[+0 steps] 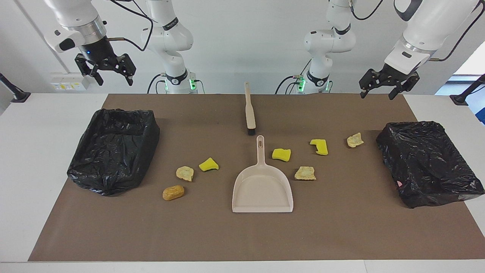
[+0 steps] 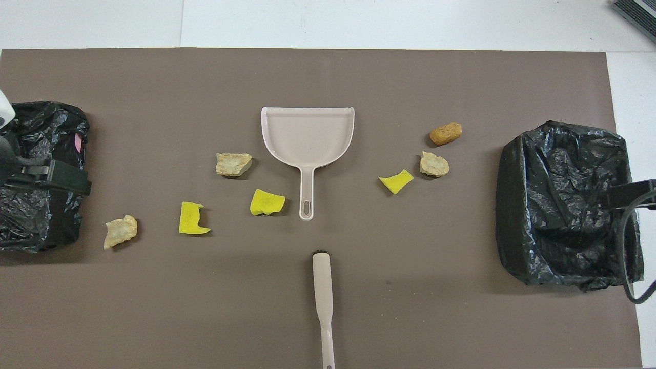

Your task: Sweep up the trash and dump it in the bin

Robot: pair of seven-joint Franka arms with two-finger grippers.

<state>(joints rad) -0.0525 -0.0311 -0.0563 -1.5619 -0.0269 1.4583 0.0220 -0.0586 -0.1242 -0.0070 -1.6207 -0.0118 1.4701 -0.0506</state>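
in the facing view i see both hands up in the air, the left hand [image 1: 383, 85] and the right hand [image 1: 105, 70], released and holding nothing. in the overhead view the trash [image 2: 267, 202] lies scattered around the dustpan [image 2: 307, 134], the brush [image 2: 323, 287] untouched. i judge nothing is swept yet.

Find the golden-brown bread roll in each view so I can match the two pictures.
Facing view: the golden-brown roll lies low and left of centre, between the dustpan and the black bin at the right arm's end.
Overhead view: the same roll lies right of centre, upper part.
Shared landmark: the dustpan, mid-mat in both.
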